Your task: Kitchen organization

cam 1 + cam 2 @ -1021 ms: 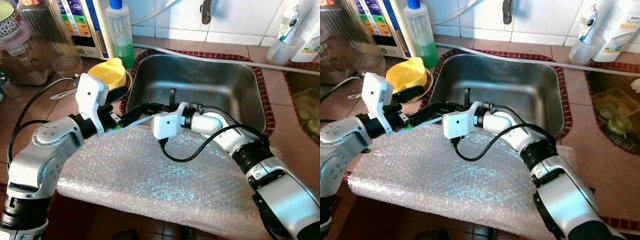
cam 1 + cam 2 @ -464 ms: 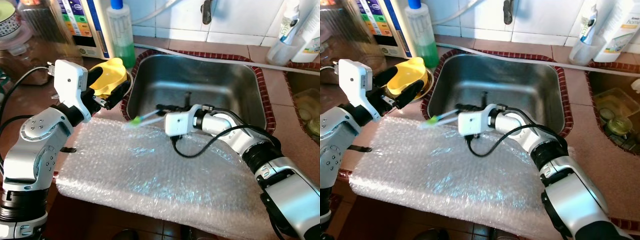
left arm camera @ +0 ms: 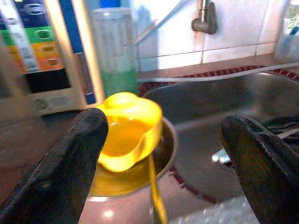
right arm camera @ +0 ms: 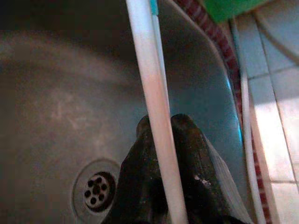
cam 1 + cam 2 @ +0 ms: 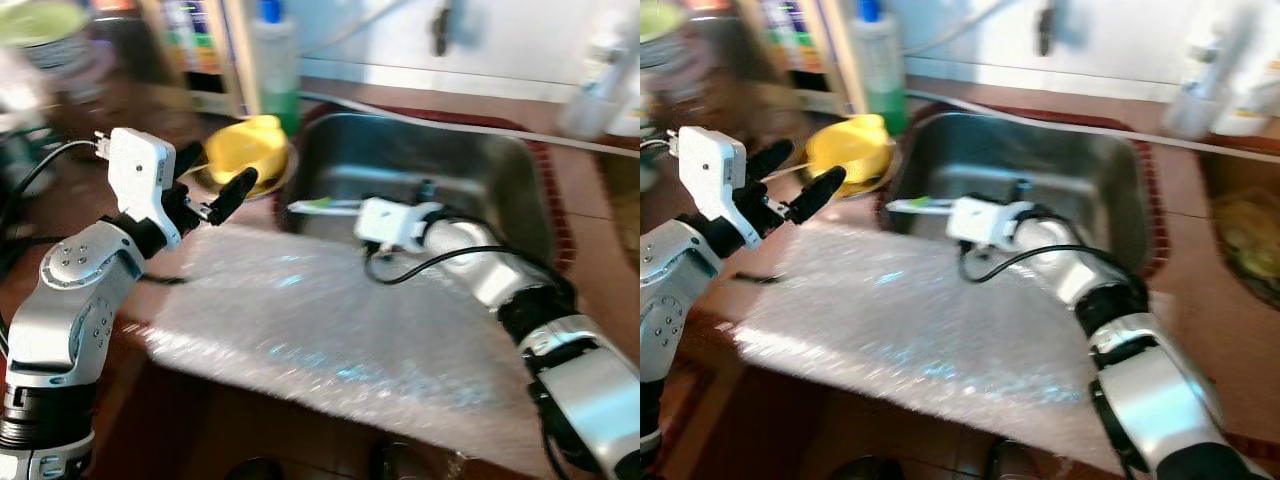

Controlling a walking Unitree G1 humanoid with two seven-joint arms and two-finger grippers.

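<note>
Over the sink (image 5: 470, 180), right tool (image 4: 161, 140) pinches a toothbrush (image 5: 322, 206) (left tool (image 5: 215, 185) agape)

One toothbrush (image 5: 322, 206), one yellow bowl (image 5: 243, 150), two sinks (image 5: 480, 180).

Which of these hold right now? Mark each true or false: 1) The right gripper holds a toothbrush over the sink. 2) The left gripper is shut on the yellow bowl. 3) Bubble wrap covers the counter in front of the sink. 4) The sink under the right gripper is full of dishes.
1) True: the right gripper is clamped on the toothbrush above the sink.
2) False: the left gripper is open and holds nothing; the yellow bowl sits beyond its fingers, untouched.
3) True: the bubble wrap lies spread across the counter edge before the sink.
4) False: the right wrist view shows a bare steel basin and its drain.
</note>
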